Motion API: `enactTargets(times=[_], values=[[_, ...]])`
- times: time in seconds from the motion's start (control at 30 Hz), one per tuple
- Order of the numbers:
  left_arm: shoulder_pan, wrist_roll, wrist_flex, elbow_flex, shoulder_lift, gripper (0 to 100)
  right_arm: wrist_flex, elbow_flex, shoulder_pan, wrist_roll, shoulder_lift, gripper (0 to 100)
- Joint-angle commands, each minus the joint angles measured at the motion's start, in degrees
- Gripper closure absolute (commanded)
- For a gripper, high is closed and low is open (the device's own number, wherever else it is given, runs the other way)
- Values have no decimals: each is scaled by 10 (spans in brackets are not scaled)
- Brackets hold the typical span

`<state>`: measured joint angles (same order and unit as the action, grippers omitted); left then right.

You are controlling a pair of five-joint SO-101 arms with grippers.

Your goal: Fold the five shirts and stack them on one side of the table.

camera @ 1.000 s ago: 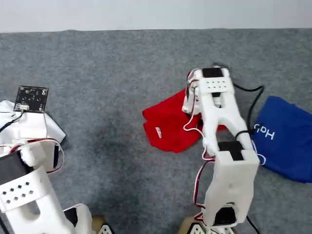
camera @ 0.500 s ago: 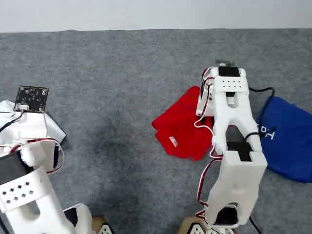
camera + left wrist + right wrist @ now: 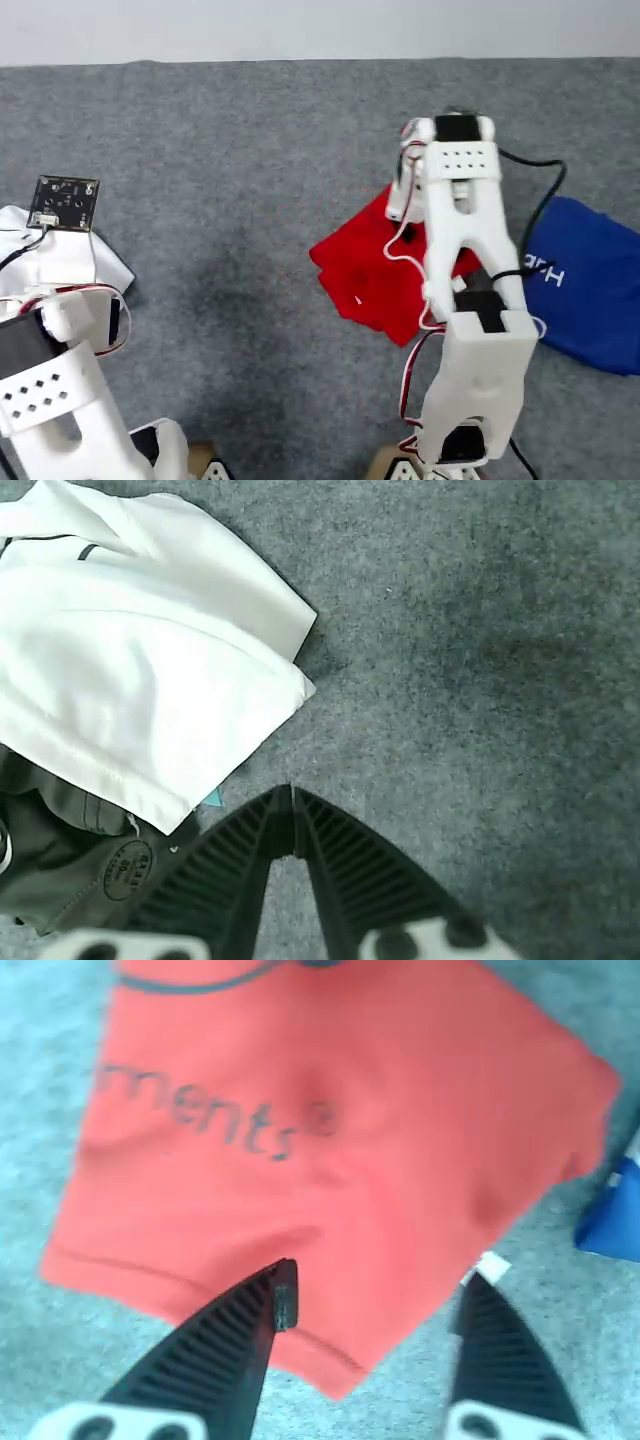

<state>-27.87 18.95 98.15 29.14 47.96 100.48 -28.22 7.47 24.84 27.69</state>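
Right wrist view has my right gripper (image 3: 382, 1295) hanging over the red cotton shirt (image 3: 330, 1130) with dark print, jaws spread wide and holding nothing. One finger sits above the fabric near the hem, the other past the shirt's edge, so the nearest corner lies between them. In the high view the red shirt (image 3: 365, 270) rests right of centre on the grey felt-covered table (image 3: 220, 150), its length running diagonally under my right arm, with the crumpled blue shirt (image 3: 590, 290) just beside it toward the table's right edge. My left gripper (image 3: 292, 810) is pressed together over bare felt, next to the white shirt (image 3: 130, 680), which lies on a dark grey garment (image 3: 50, 870), well apart from the red one. I judge the right arm far nearer, and closing here should pinch that corner for the fold
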Motion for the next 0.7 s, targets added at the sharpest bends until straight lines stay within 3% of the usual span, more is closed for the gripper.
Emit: enactTargets(times=[0.0, 0.1, 0.17, 0.27, 0.4, 0.47, 0.67], values=[[0, 5, -8, -7, 8, 993, 5, -28, 12, 6, -17, 885], [0, 5, -7, -7, 8, 993, 5, -31, -1, 6, 7, 957], [0, 5, -7, -7, 8, 993, 11, -31, -9, 27, 20, 929], [0, 5, -7, -4, 8, 993, 22, -32, -18, 109, 28, 771], [0, 5, -10, -4, 8, 993, 19, -32, -6, 164, 29, 474], [0, 5, -10, -4, 8, 993, 15, -32, 4, 191, 33, 391], [0, 5, -10, -4, 8, 993, -33, -32, 13, 229, 63, 416]])
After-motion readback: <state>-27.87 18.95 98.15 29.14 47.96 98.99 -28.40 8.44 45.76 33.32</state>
